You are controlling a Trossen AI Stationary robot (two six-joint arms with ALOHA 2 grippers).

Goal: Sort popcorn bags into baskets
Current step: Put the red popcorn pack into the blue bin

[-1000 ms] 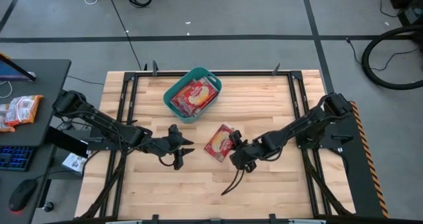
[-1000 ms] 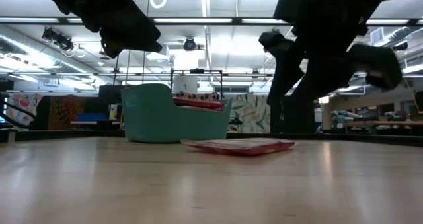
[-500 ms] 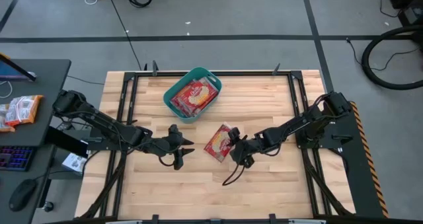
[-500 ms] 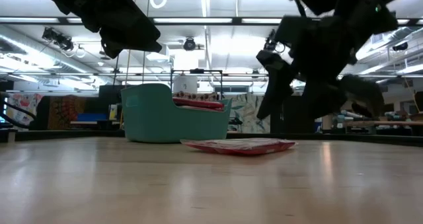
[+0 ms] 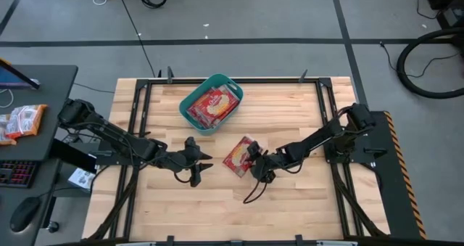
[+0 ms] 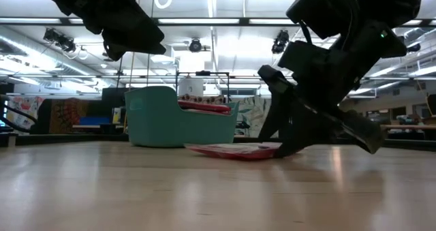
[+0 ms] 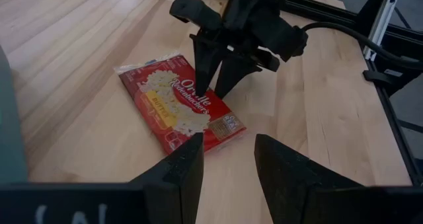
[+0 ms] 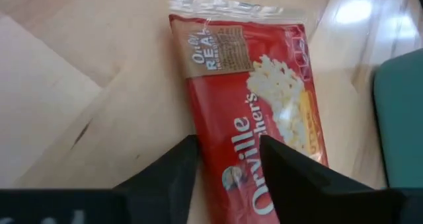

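Near the centre of the light wooden surface (image 5: 290, 101), one flat red popcorn bag with a cream-yellow oval label (image 5: 238, 156) lies alone, print side up. Right tool (image 5: 255, 166) is down at this bag's right edge; its two dark fingers (image 8: 173, 174) are parted, one tip on the bag's red face and the other on bare wood just beside it, with nothing clamped between them. Low view shows the same tool tilted, tips meeting the bag at surface level.

One teal plastic rectangular tub with rounded corners (image 5: 190, 105) sits at the far side, left of centre. It holds red popcorn bags (image 5: 213, 104); the stack's top one shows, but the count beneath cannot be told.

Left tool (image 5: 200, 165) hangs above the surface to the left of the loose bag, well apart from it, fingers spread and holding nothing.
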